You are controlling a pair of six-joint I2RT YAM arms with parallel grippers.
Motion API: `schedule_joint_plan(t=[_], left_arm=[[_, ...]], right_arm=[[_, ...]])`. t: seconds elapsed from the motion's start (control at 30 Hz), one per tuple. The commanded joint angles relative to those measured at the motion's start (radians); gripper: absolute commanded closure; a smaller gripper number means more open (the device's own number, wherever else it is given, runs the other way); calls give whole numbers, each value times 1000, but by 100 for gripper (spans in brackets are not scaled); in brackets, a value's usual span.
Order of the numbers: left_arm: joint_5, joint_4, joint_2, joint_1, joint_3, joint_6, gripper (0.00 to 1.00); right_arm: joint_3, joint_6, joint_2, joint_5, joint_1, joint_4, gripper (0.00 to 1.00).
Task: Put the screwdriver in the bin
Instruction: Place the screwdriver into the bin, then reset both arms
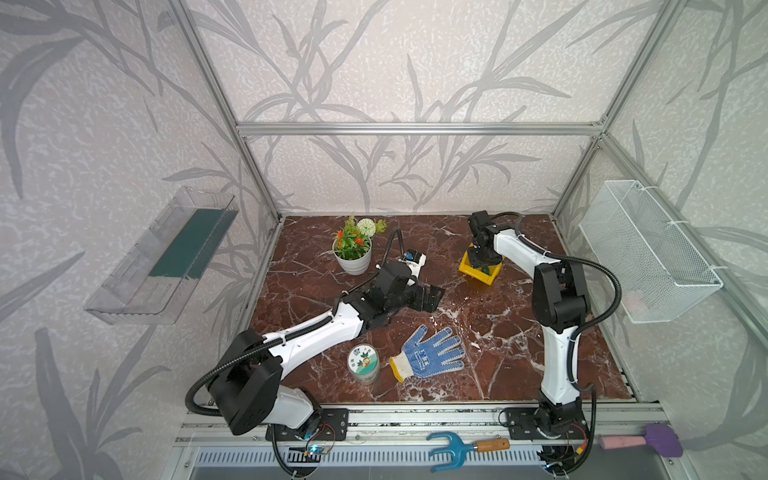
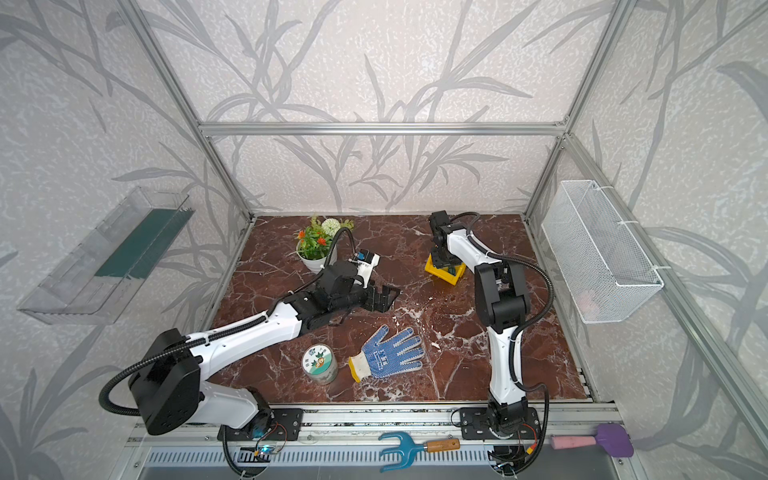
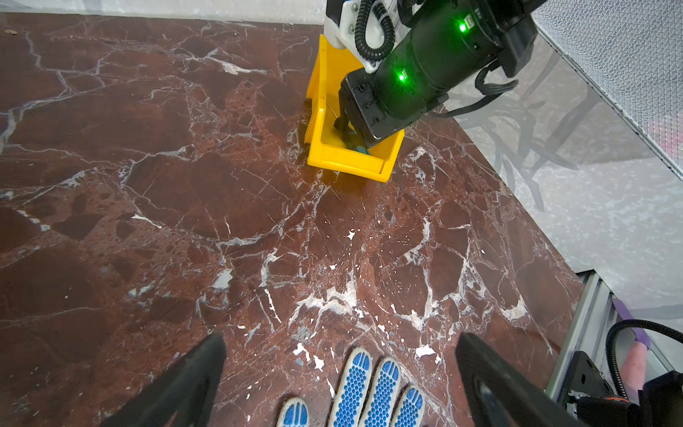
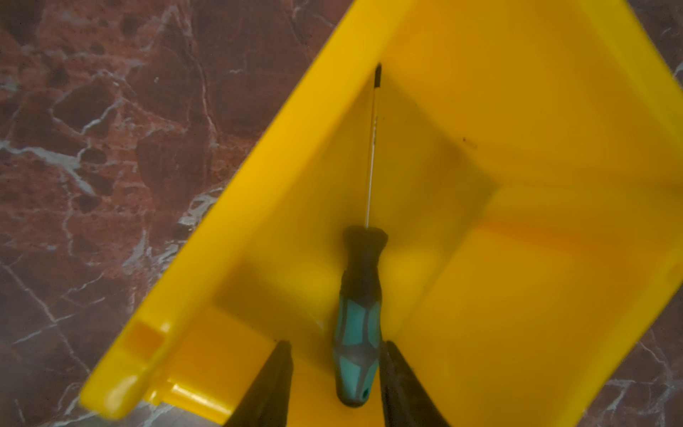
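Note:
The screwdriver (image 4: pixel 357 332), with its green and black handle and thin shaft, lies inside the yellow bin (image 4: pixel 517 258), its tip against a side wall. My right gripper (image 4: pixel 336 344) reaches down into the bin (image 1: pixel 467 266) and stands open. One finger is beside the handle; the other is apart from it. In the left wrist view the handle's green end (image 3: pixel 362 149) peeks out under the right gripper inside the bin (image 3: pixel 347 159). My left gripper (image 3: pixel 340 336) is open and holds nothing, hovering mid-table (image 1: pixel 432 297) over the glove's fingertips.
A blue dotted glove (image 1: pixel 428 353) and a round tin (image 1: pixel 363 361) lie near the front. A potted plant (image 1: pixel 352 249) stands at the back left. On the side walls hang a white wire basket (image 1: pixel 648 249) and a clear tray (image 1: pixel 162 257). A blue rake (image 1: pixel 457 449) rests on the front rail.

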Motion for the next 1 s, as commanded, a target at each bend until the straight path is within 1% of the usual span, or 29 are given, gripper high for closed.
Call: schedule_joint_plan(t=[0.0, 0.13, 0.17, 0.3, 0.4, 0.53, 0.57, 0.67, 0.8, 0.93, 0.97], left_arm=[[-23, -15, -48, 7, -7, 1, 1], [-67, -47, -77, 13, -5, 23, 1], [-80, -57, -85, 17, -8, 29, 1], [-170, -90, -136, 35, -21, 44, 1], [-278, -95, -191, 54, -45, 39, 1], [-361, -84, -263, 118, -79, 40, 1], [-385, -78, -276, 135, -87, 40, 1], [-493, -57, -314, 198, -120, 33, 1], [-702, 22, -361, 269, -209, 80, 1], [-890, 146, -395, 321, -317, 151, 1], [-920, 177, -399, 331, -344, 164, 1]], right_arm=[[20, -2, -63, 21, 13, -40, 57], [-5, 12, -147, 20, 27, -31, 54], [-18, 17, -171, 17, 29, -24, 52], [-123, 52, -302, -14, 32, 47, 48], [-236, 77, -419, -50, 32, 138, 40], [-436, 67, -587, -104, 33, 327, 28], [-487, 75, -619, -100, 33, 377, 23], [-632, 86, -715, -73, 33, 510, 11], [-785, 59, -810, -4, 33, 623, 0], [-903, 18, -862, 84, 33, 724, 1], [-923, 14, -870, 104, 33, 734, 1]])
